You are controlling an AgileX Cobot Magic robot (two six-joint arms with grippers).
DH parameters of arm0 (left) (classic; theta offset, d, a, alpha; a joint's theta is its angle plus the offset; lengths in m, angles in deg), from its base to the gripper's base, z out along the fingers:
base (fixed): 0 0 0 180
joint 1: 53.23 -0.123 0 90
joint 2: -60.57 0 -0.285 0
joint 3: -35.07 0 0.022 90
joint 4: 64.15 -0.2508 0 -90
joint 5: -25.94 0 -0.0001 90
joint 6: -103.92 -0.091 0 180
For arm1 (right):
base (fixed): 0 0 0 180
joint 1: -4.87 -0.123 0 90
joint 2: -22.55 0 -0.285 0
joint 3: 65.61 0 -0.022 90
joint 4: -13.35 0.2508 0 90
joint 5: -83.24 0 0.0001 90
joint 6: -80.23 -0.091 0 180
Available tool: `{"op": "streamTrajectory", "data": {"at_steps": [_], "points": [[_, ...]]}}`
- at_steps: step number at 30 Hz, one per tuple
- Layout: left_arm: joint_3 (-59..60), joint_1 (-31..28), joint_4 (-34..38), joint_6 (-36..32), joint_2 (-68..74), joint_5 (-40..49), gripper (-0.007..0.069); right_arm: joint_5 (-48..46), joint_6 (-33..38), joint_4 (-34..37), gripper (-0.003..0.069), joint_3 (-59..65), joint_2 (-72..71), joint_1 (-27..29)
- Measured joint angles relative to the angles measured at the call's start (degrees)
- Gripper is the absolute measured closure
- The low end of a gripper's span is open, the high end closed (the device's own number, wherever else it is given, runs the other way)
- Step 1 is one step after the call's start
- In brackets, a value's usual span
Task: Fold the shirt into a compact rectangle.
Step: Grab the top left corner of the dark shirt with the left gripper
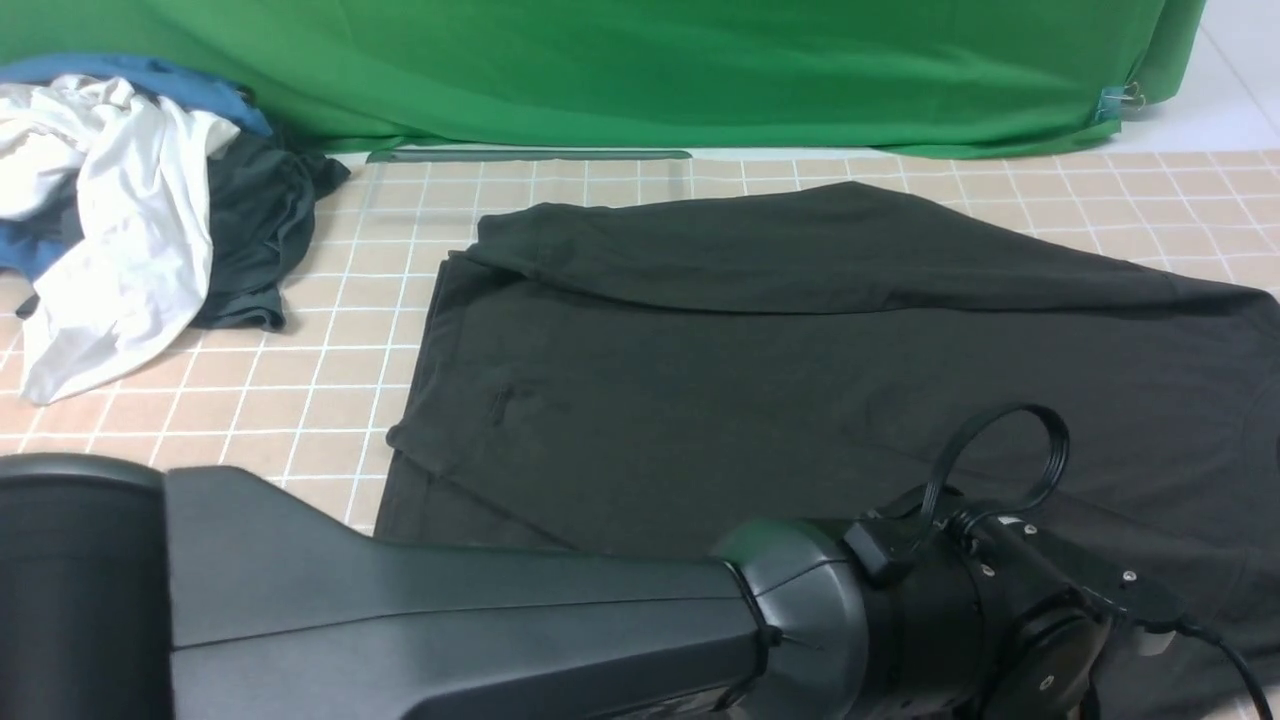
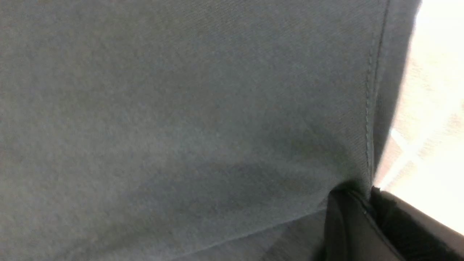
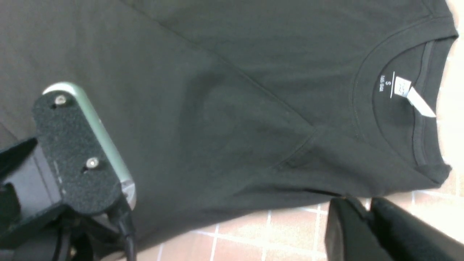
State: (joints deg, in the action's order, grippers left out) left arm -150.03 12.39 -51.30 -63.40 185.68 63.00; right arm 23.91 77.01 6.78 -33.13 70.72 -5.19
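at the near edge of the black soft-fabric t-shirt (image 2: 217, 108), the left arm's black gripper (image 2: 371, 192) is closed on a pinch of cloth. outward from it — the shirt lies broad and mostly flat on the tiled-pattern table (image 1: 340, 330), running away toward the far side. the right arm's dark gripper (image 3: 366, 210), slightly parted, seems empty near the collar side.

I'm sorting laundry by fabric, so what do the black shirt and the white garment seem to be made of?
The shirt looks like matte knit jersey, probably cotton or a blend: a fine fabric grain and stitched seam show up close. The white garment looks like thin, soft cloth, falling in loose folds; whether cotton or synthetic, I can't tell.
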Motion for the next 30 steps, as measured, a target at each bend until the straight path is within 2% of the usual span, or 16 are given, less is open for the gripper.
{"op": "streamTrajectory", "data": {"at_steps": [9, 22, 23, 24, 27, 28, 30], "points": [[0.0, 2.2, 1.6, 0.0, -0.1, 1.2, 0.0594, -0.1, -0.2, -0.7, 0.0543, 0.0, 5.8, 0.0], [0.0, 2.4, 3.1, 0.8, -0.1, 2.5, 0.0583, -0.2, -1.8, -0.9, 0.0603, 0.0, 20.1, 0.0], [0.0, 2.4, 3.9, 1.6, -0.1, 2.9, 0.0543, 0.1, -2.1, -0.7, 0.0604, 0.0, 20.8, 0.7], [0.0, 2.4, 3.9, 1.7, -0.1, 3.0, 0.0537, 0.1, -2.1, -0.6, 0.0604, -0.1, 20.8, 0.7], [0.0, 2.5, 4.5, 2.2, -0.2, 3.6, 0.0426, -0.3, -1.4, -0.3, 0.0606, -1.3, 21.9, 4.1], [0.0, 2.5, 4.5, 2.3, -0.6, 4.2, 0.0367, -1.0, -0.5, 0.0, 0.0607, -2.7, 22.4, 6.7], [0.0, 2.5, 4.5, 2.5, -1.3, 5.0, 0.0316, -1.9, 1.2, 1.3, 0.0607, -4.3, 23.2, 9.7]]}}
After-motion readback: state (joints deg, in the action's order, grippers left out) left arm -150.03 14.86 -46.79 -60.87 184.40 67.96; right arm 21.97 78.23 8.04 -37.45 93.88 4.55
